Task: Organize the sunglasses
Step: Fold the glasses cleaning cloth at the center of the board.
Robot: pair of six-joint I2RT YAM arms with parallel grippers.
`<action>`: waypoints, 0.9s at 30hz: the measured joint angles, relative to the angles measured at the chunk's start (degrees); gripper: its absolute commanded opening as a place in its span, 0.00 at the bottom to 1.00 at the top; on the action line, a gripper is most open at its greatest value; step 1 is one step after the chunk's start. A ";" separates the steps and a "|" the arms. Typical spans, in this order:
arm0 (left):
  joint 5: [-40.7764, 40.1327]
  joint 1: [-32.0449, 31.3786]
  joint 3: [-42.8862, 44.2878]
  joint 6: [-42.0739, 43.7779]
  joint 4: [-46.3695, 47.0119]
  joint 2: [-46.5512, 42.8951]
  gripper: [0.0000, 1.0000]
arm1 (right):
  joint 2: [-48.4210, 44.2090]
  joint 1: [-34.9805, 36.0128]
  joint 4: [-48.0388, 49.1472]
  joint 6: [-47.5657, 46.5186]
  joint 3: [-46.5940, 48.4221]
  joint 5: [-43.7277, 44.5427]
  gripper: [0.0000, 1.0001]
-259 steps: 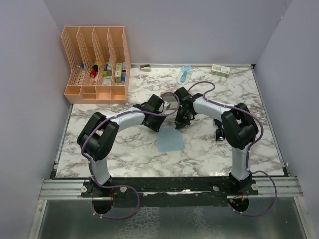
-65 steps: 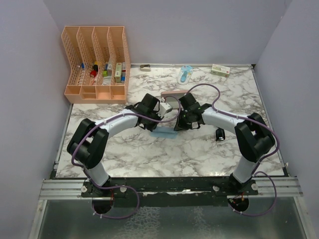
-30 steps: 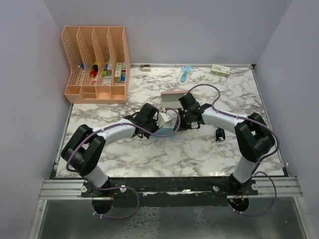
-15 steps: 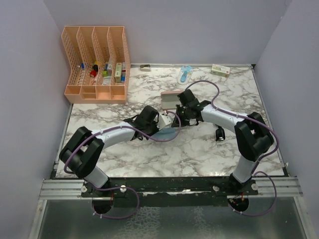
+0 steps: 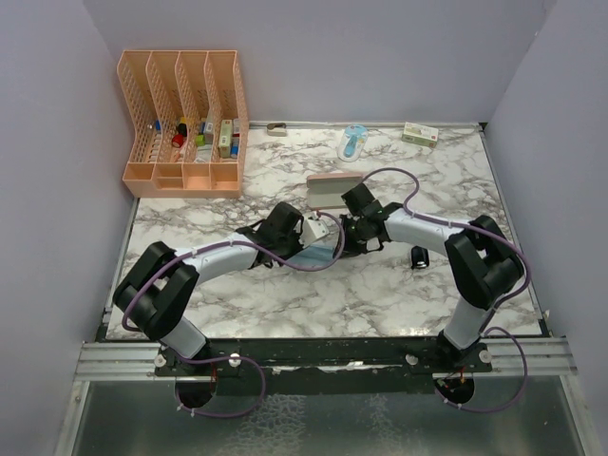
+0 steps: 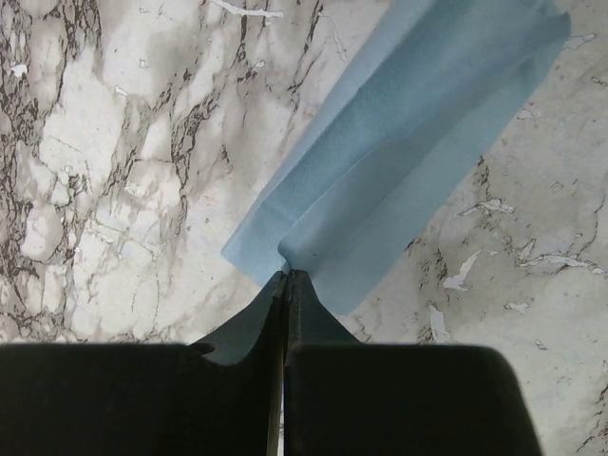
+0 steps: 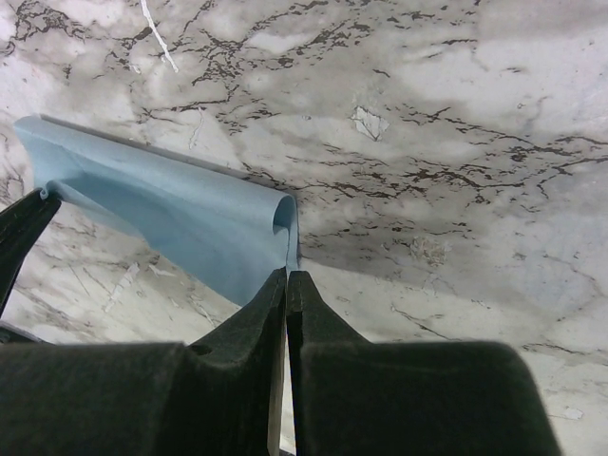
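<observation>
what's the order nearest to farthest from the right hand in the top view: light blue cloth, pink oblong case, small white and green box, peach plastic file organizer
1. light blue cloth, pinched in the right hand itself, mid-table.
2. pink oblong case, just behind that hand.
3. small white and green box, back right corner.
4. peach plastic file organizer, back left corner.

Grey-white links (image 5: 423, 231), black joints (image 5: 484, 261), purple cables (image 5: 391, 175) on left arm (image 5: 226, 254) and right arm (image 5: 407, 225); left pincer (image 6: 285, 277), right pincer (image 7: 287, 275) black, tapered.
</observation>
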 measured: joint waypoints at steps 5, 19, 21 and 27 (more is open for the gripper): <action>0.00 -0.63 0.00 0.02 0.00 0.00 0.00 | -0.57 0.00 0.28 0.07 -0.20 -0.13 0.05; 0.00 -1.70 0.02 -0.83 -0.22 -1.01 0.00 | 0.04 0.00 -0.09 0.17 3.58 -0.22 0.03; 0.00 -1.70 0.02 -1.03 -0.42 -1.01 0.00 | 0.68 0.00 -0.39 0.15 3.96 -0.44 0.02; -0.07 -1.79 0.09 -1.44 -0.55 -1.01 0.02 | 1.20 0.00 -0.35 0.15 4.02 -2.12 0.01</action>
